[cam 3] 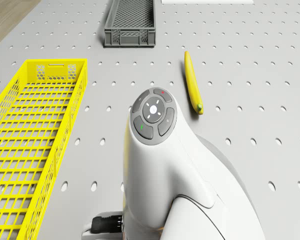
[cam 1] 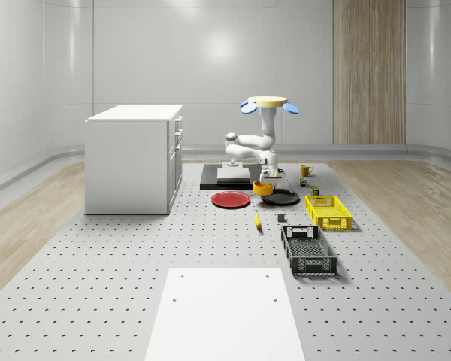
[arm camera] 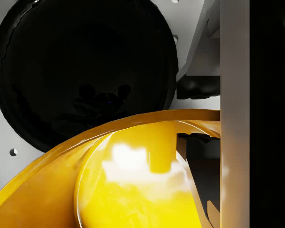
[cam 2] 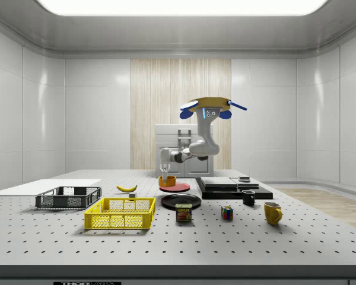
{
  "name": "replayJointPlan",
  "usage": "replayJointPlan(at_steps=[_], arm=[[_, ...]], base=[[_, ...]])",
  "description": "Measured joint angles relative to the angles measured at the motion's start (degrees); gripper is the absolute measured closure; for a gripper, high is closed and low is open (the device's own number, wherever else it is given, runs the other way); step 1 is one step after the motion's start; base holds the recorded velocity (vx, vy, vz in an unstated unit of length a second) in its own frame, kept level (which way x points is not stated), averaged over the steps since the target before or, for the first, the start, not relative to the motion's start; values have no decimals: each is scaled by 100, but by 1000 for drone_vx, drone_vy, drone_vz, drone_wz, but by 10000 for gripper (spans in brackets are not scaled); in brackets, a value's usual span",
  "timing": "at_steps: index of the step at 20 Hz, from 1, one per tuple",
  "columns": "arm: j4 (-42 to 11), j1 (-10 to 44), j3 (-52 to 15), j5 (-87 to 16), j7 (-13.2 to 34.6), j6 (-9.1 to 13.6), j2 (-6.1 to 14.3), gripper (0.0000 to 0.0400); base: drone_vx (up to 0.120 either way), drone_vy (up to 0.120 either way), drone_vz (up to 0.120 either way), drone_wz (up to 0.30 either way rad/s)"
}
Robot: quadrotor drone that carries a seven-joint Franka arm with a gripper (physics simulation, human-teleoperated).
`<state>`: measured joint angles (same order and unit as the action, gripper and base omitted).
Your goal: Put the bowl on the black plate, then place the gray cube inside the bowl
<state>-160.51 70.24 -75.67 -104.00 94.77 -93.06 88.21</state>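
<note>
Drone (cam 1: 267, 102) hovers over counter (cam 1: 135, 301) | jaws pinch bowl (cam 1: 263, 187) rim, lifted just beside black plate (cam 1: 280, 197) | risk: one-sided rim grip may tilt bowl, landing it off-centre on plate

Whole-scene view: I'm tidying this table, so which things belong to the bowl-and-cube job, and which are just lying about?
Job: bowl, black plate, gray cube.
Lying about: red plate, banana, yellow crate, black crate, yellow mug, cabinet.
</note>
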Motion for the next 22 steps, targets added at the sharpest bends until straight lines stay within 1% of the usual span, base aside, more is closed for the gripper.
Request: replayJointPlan(at_steps=[8,10,15,16,18,21,22], arm=[[0,3,-1,4,2,-9,10,296],[1,3,-1,5,2,-11,12,296],[1,5,-2,7,3,-16,17,296],[1,5,-2,8,3,-17,19,296],[1,5,-2,8,3,-19,20,296],[1,6,-2,10,4,-22,23,296],[1,7,-2,10,5,-23,24,296]], base=[[-120,120,0,0],[0,120,0,0],[0,120,-120,0],[0,120,-80,0],[0,120,0,0],[-107,120,0,0],[-120,0,0,0]])
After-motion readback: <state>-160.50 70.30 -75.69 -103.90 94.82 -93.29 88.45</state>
